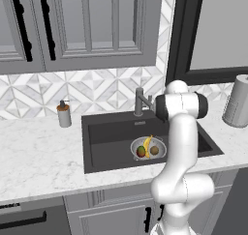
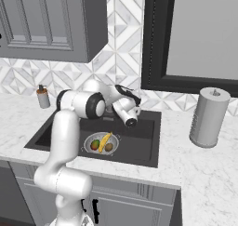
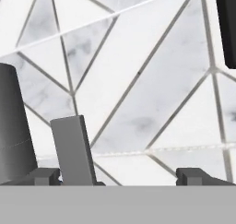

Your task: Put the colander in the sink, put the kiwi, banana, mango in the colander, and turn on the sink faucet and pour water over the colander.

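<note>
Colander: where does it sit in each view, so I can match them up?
Left base view: colander in the sink, centre-right, beside the arm.
Right base view: colander in the sink's middle, right of the arm.
Hand view: tiled wall and faucet parts.
Shared landmark: the banana inside it.

Colander (image 1: 148,148) in sink (image 1: 106,137) — fruit inside.

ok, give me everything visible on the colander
The colander is a round, shiny silver metal bowl with a rim, sitting upright on the floor of the dark sink, in front of the sink faucet. It holds the banana, the mango and the kiwi. No water shows falling on it.
</note>
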